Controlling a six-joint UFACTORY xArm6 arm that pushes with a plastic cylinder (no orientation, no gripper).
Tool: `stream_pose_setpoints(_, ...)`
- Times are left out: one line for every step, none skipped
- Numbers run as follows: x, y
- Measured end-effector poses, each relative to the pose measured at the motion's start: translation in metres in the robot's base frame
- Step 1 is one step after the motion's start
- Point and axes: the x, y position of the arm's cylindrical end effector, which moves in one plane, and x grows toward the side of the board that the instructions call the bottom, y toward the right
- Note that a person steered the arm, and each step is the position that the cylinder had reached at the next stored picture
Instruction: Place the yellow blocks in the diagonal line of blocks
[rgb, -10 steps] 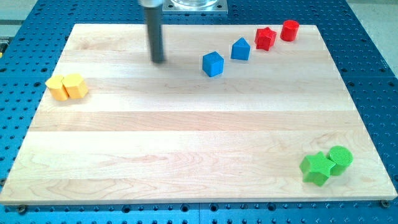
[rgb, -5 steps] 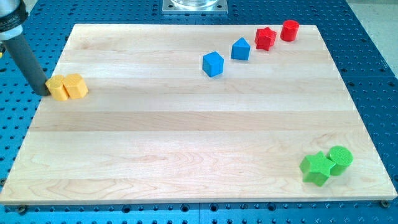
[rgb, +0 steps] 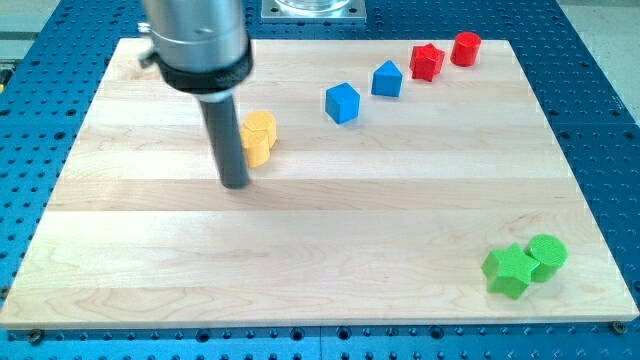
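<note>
Two yellow blocks (rgb: 258, 138) sit pressed together on the wooden board, one just above the other, left of the board's middle; their shapes are partly hidden by the rod. My tip (rgb: 235, 184) rests on the board just below and left of them, close to or touching the lower one. To their upper right runs a rising diagonal line: a blue cube (rgb: 342, 102), a blue house-shaped block (rgb: 387, 79), a red star (rgb: 427, 62) and a red cylinder (rgb: 465, 48).
A green star (rgb: 508, 270) and a green cylinder (rgb: 547, 255) sit together at the board's (rgb: 330, 250) bottom right. The blue perforated table surrounds the board. The arm's thick body hangs over the upper left.
The two yellow blocks have moved from the board's left edge to the right, towards the blue cube. My tip has gone from their left side to their lower left.
</note>
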Motion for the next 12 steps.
stream_pose_setpoints(-0.003, -0.014)
stream_pose_setpoints(0.012, -0.107)
stream_pose_setpoints(-0.035, -0.083)
stream_pose_setpoints(-0.053, -0.061)
stream_pose_setpoints(-0.054, -0.018)
stream_pose_setpoints(-0.054, -0.029)
stream_pose_setpoints(-0.056, -0.037)
stream_pose_setpoints(-0.068, -0.017)
stream_pose_setpoints(-0.071, 0.004)
stream_pose_setpoints(-0.069, 0.03)
stream_pose_setpoints(-0.05, 0.004)
stream_pose_setpoints(-0.033, 0.053)
